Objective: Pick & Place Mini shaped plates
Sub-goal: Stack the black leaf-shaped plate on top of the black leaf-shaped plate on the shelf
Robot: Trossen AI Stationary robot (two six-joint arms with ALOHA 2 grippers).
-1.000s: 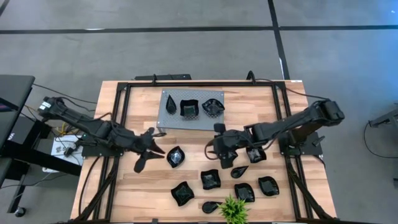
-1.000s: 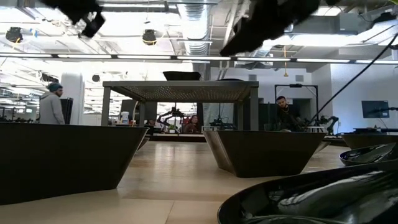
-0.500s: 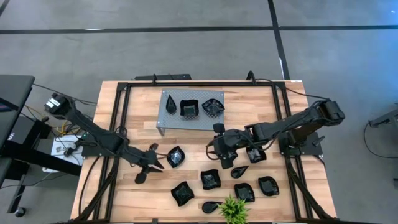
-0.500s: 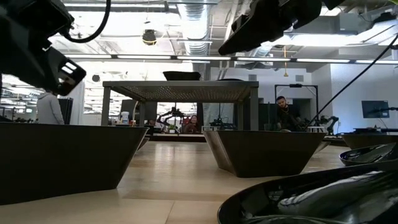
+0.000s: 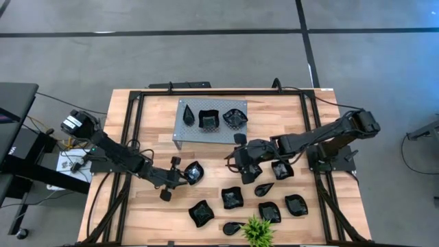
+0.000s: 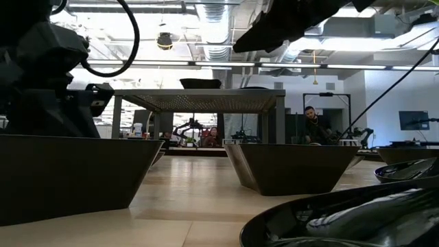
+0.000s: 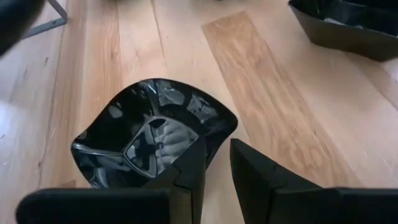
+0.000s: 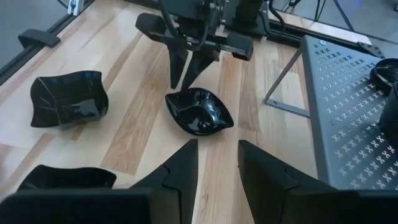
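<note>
Several glossy black mini shaped plates lie on the wooden table (image 5: pixel 154 116). One leaf-shaped plate (image 5: pixel 194 173) (image 7: pixel 146 134) (image 8: pixel 199 112) rests on its base left of centre. My left gripper (image 5: pixel 175 177) (image 7: pixel 217 149) is low at this plate's left rim, open by a narrow gap. In the left wrist view one finger (image 7: pixel 194 165) shows over the bowl and the other (image 7: pixel 249 171) outside the rim. My right gripper (image 5: pixel 236 161) (image 8: pixel 217 149) hangs open in the air to the plate's right, holding nothing. My left gripper comes at the leaf-shaped plate's rim (image 7: pixel 214 127) slanting down from the table's left. I cannot tell whether either finger touches the rim. The plate sits flat on the table.
A grey perforated stand (image 5: pixel 194 134) at the far middle carries three plates (image 5: pixel 208 119). More plates (image 5: pixel 232 198) (image 5: pixel 295 204) lie toward the near right, beside a small green plant (image 5: pixel 257 230). A black frame (image 5: pixel 134 123) edges the table. People show in the room behind (image 6: pixel 312 123).
My left gripper has come down from high above the table and moved right toward the leaf-shaped plate, rolling its wrist on the way. It now stands low at the plate's left rim. The plate has stayed in place.
</note>
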